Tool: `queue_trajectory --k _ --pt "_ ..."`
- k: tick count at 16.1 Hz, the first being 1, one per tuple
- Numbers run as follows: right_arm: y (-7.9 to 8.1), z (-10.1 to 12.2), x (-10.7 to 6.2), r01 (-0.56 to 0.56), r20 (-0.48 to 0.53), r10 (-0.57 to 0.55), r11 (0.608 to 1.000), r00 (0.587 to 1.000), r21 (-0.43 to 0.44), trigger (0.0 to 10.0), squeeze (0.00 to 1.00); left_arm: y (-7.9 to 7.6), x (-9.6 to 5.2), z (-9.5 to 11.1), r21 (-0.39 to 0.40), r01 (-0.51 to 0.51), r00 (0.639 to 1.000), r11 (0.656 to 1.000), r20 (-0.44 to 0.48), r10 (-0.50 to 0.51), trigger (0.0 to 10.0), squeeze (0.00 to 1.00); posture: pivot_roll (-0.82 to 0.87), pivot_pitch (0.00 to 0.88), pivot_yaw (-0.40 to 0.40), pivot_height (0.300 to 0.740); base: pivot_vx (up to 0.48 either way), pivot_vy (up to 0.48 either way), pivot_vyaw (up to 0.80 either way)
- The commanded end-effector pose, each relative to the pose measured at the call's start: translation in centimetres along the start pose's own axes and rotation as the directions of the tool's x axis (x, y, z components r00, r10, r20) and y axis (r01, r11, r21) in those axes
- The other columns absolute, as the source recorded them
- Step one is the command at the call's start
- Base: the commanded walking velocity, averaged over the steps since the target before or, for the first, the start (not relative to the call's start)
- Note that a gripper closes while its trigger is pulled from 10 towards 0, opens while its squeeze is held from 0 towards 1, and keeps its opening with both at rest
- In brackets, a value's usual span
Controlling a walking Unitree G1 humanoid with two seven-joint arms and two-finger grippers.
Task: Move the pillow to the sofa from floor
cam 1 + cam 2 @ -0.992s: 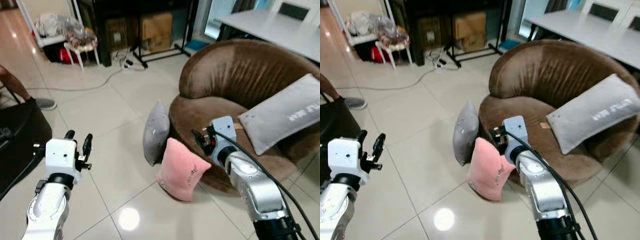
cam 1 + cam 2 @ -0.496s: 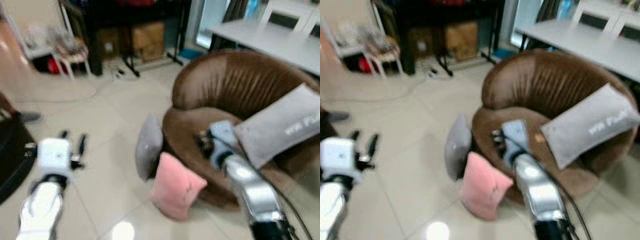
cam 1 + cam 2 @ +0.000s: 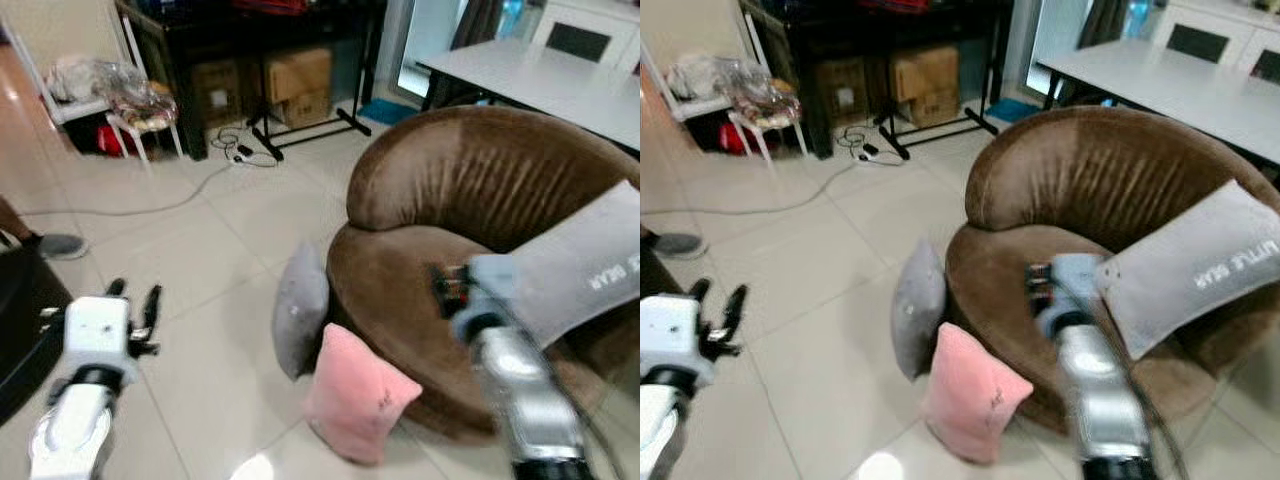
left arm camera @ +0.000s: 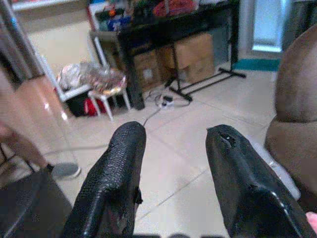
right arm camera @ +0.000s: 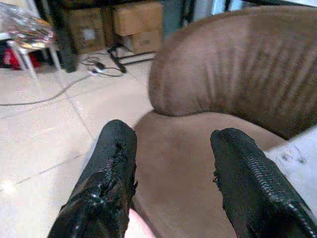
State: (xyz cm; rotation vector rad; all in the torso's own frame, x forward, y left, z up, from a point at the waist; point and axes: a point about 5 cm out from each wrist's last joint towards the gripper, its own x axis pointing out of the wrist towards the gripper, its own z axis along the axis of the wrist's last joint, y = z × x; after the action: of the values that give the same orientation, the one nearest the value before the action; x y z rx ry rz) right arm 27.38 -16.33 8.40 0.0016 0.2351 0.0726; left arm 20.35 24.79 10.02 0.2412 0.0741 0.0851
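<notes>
A pink pillow (image 3: pixel 360 392) stands on the tiled floor, leaning against the front of the round brown sofa (image 3: pixel 480 170). A grey pillow (image 3: pixel 300 307) leans on the sofa just behind it. Another grey pillow (image 3: pixel 590 270) with lettering lies on the sofa seat. My right gripper (image 3: pixel 447 283) is blurred and hovers over the sofa seat, above and right of the pink pillow; the right wrist view shows it open (image 5: pixel 173 136) and holding nothing. My left gripper (image 3: pixel 132 300) is open over bare floor at the left, well clear of both floor pillows.
A black object (image 3: pixel 20 320) sits at the left edge, with a person's shoe (image 3: pixel 55 245) behind it. A cable (image 3: pixel 150 205) runs across the floor toward cardboard boxes (image 3: pixel 295 75) and a white stool (image 3: pixel 140 110). A grey table (image 3: pixel 560 85) stands behind the sofa.
The camera has shifted. My right gripper has moved right, from just above the pink pillow to over the sofa seat. Both pillows on the floor stay put.
</notes>
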Motion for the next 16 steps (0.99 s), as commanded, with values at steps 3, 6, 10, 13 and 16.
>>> queue_trajectory --k 3,6,10,13,16 --pt "-1.3 -0.5 -0.3 0.017 -0.007 -0.017 1.0 1.0 0.006 10.0 0.0 -1.0 0.0 0.1 -0.003 0.041 0.999 0.999 0.018 -0.041 10.0 0.0 0.01 0.0 -0.018 0.74 0.303 0.0 -0.53" --pt "-0.4 -0.4 -0.2 -0.038 0.005 0.038 0.999 0.999 -0.023 10.0 0.0 -1.4 0.0 0.0 0.0 0.055 0.998 0.998 0.025 -0.055 10.0 0.0 0.02 0.0 -0.024 0.74 0.304 0.0 -0.53" --pt "0.2 -0.4 0.0 -0.07 -0.006 0.07 0.997 0.998 -0.022 10.0 0.0 -1.5 0.1 0.4 0.009 0.067 0.997 0.998 0.036 -0.067 10.0 0.0 0.02 0.0 -0.026 0.74 0.307 0.0 0.0" --pt "0.5 -0.2 0.2 -0.108 -0.006 0.108 0.994 0.994 -0.012 10.0 0.0 -1.5 0.3 0.6 0.016 0.073 0.996 0.997 0.046 -0.074 10.0 0.0 0.02 0.0 -0.024 0.74 0.303 0.0 0.0" --pt "1.1 -0.3 0.2 -0.163 -0.03 0.161 0.986 0.986 -0.039 10.0 0.0 -1.5 0.4 0.6 0.03 0.063 0.997 0.998 0.046 -0.064 10.0 0.0 0.02 0.0 -0.024 0.74 0.085 0.0 0.0"
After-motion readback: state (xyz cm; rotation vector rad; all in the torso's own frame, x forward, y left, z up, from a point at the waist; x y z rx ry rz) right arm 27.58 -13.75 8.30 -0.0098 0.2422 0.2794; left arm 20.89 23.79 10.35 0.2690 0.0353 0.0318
